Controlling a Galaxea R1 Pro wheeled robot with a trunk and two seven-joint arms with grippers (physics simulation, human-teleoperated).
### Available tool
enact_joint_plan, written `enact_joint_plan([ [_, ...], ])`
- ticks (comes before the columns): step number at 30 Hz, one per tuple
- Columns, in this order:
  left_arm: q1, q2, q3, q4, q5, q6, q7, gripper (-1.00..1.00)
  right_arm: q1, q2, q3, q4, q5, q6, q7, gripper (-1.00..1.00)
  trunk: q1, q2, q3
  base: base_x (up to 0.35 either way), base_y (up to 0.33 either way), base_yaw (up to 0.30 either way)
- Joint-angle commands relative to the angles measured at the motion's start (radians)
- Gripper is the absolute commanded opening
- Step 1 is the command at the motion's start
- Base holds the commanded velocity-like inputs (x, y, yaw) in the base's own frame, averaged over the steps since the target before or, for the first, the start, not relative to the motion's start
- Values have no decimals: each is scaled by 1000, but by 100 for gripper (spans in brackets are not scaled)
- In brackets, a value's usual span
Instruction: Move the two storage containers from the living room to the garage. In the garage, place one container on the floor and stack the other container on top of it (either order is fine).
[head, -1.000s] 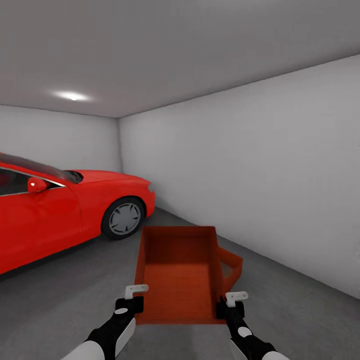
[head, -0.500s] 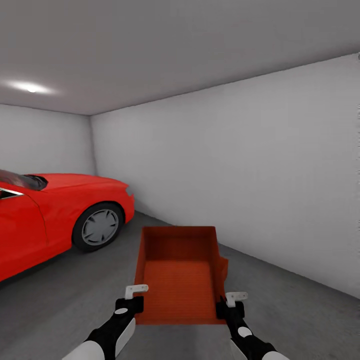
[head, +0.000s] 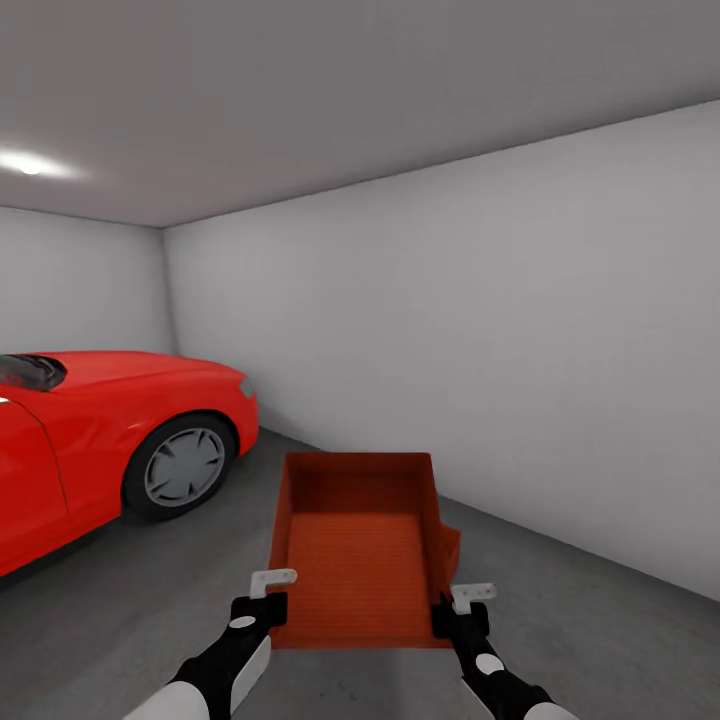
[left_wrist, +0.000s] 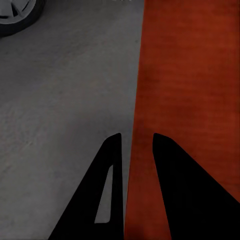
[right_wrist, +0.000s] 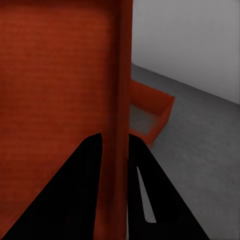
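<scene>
- Left arm (head: 215, 672): glossy black forearm, white shell lower down, small white oval mark near the wrist.
- Right arm (head: 500, 685): same black and white, same oval mark.
- Left gripper (head: 272, 578): black block, pale grey angled bracket.
- Right gripper (head: 472, 594): alike.
- Wrist views: fingers (left_wrist: 107, 192) black, tapered, only the outer one with a narrow slot.

Held container (head: 356, 545) centre front, 2nd container (right_wrist: 150, 107) behind its right side on floor (head: 590, 630), car (head: 105, 430) left

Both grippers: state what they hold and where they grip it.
One red-orange rectangular open bin: left gripper clamps its left side wall, right gripper its right side wall.
</scene>
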Motion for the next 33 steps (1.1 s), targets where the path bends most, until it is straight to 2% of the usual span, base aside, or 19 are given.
enact_joint_plan([
  [1,0,12,7,1,20,2,10,-100,-1,-6,-37,-4,12,-1,-8,-100,1,0,0,321,168,0],
  [25,0,11,7,1,20,2,10,-100,-1,-6,-37,-4,13,-2,-8,-100,1,0,0,321,168,-2],
  [33,0,11,7,1,20,2,10,-100,-1,-5,-37,-4,13,-2,-8,-100,1,0,0,321,168,-184],
])
